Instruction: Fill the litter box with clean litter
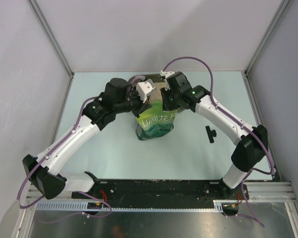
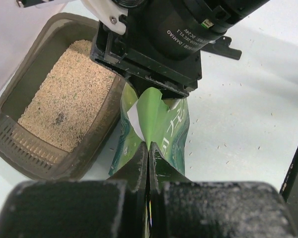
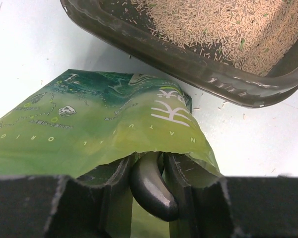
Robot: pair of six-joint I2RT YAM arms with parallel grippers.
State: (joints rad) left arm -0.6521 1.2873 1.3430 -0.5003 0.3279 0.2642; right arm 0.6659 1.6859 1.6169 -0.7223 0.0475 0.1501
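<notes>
1. Green printed foil pouch (image 1: 155, 125) stands toward the far edge of the pale blue-green bench (image 1: 198, 158), about midway between its left and right edges, with both wrists crowded over its top
2. The left gripper (image 2: 148, 151) has its two fingers pressed together on the pouch lip at its own side, pinching it flat
3. The right gripper (image 3: 148, 163) sits at the opposite lip. The pouch rim drapes across its fingers and a dark glossy rounded piece (image 3: 151, 191) fills the gap between them, so I cannot tell whether it truly clamps anything
4. The shallow brown-grey plastic litter box (image 2: 105, 116) lies just beside the pouch on its far-edge side, and the arms largely hide it from above
5. Fine beige sand-like litter (image 2: 64, 99) covers much of the box floor
6. The box's long axis appears to run parallel to the far edge, broadside to the pouch. Tipping the mouth away from the arm bases should therefore meet its wide side, and neither arm is clearly nearer
7. A small black T-shaped part (image 1: 210, 134) lies well apart toward the right edge, and stray granules (image 2: 223, 146) dot the bench
</notes>
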